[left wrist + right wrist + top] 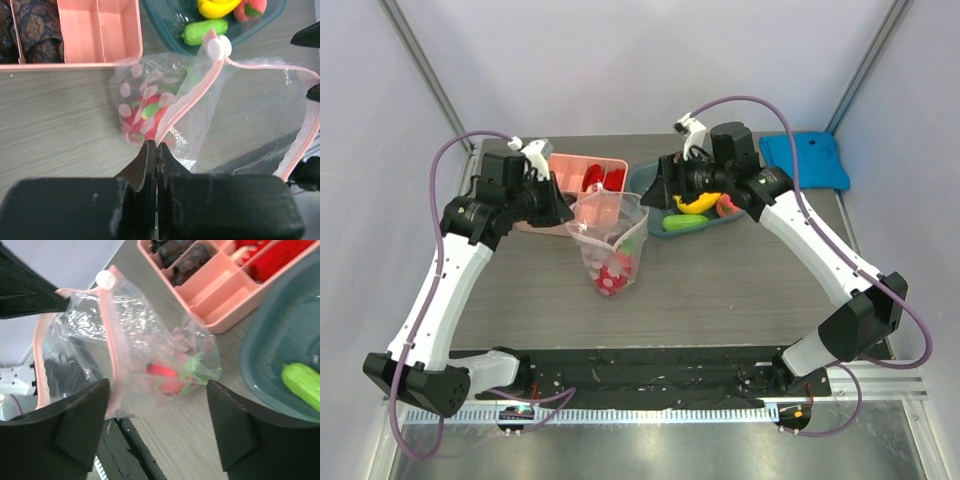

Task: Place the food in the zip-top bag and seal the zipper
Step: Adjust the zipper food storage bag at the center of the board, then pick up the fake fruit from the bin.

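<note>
Pinched the zipper (185,100) of the bag (250,110) in the shut left hand (152,150), with the empty right hand (157,405) wide open, closer to the cucumber (302,385) on its right.

The bag (610,250) gapes before my right pincer (155,390); box (570,165) crowds eleven, tray (270,350) two, left pincer (152,147) nine; worktop (720,300) free at six.
</note>
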